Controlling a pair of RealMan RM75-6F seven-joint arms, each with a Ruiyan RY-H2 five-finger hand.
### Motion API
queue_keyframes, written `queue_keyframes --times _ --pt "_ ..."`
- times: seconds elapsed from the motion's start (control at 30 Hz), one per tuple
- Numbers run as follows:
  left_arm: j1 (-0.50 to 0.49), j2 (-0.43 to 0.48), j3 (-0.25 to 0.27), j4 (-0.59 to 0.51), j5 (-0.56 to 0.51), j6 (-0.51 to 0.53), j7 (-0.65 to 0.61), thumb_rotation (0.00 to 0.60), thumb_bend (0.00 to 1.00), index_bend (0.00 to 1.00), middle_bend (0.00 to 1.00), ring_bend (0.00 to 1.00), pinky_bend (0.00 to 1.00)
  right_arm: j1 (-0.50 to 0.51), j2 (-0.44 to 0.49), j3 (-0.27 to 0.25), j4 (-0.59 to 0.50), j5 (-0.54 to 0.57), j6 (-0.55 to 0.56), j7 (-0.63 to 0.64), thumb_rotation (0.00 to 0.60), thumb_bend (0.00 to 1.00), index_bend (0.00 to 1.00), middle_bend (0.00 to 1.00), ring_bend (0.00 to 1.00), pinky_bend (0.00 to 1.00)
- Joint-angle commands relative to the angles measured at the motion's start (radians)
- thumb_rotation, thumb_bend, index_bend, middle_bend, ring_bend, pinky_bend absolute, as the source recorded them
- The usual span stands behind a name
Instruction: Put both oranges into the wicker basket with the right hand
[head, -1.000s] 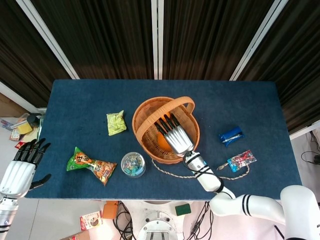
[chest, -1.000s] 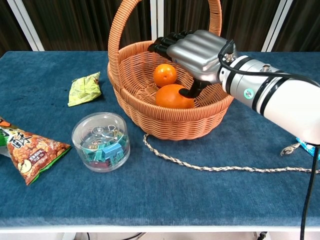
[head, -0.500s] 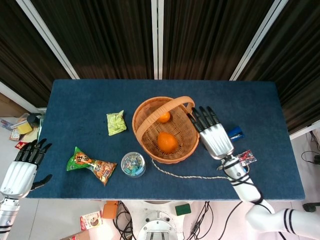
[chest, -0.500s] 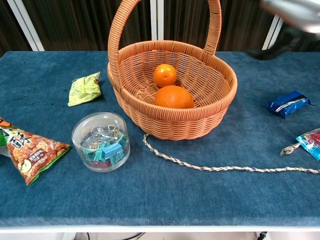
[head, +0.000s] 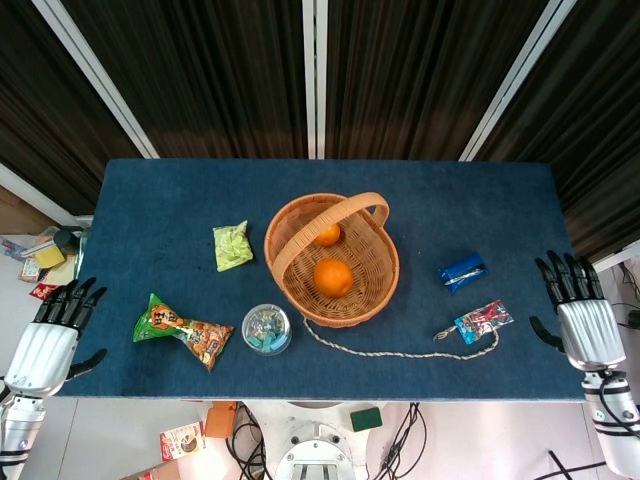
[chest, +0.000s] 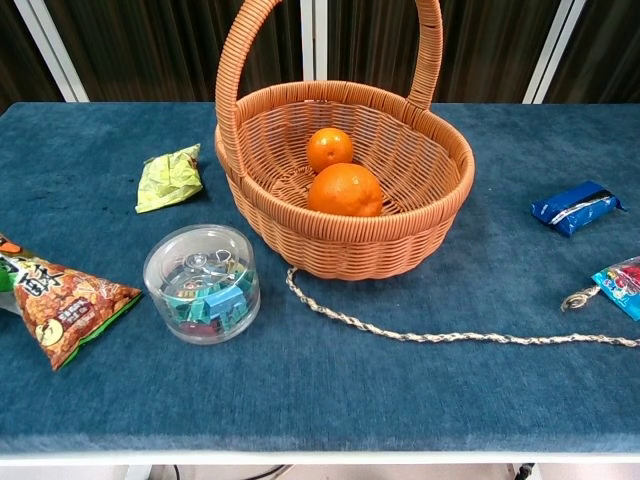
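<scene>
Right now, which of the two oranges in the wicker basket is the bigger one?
The round orange nearer the front rim of the wicker basket; the smaller orange sits behind it, toward the far side.

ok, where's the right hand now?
In the head view the right hand is off the table's right edge, fingers apart and holding nothing, right of the red-and-blue packet. The chest view doesn't show it.
</scene>
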Motion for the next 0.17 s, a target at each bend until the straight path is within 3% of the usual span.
queue_keyframes --times 0.03,0.17 --pt "0.001 -0.002 -0.001 0.000 0.001 0.004 0.003 0.600 0.13 0.10 0.02 0.00 0.12 -0.069 0.010 -0.025 0.057 0.028 0.001 0.101 0.600 0.22 0.00 0.00 0.00 0.00" --pt "0.002 -0.005 -0.004 0.001 -0.008 0.000 0.006 0.600 0.13 0.10 0.02 0.00 0.12 -0.088 0.007 -0.021 0.082 0.021 -0.001 0.159 0.600 0.22 0.00 0.00 0.00 0.00"
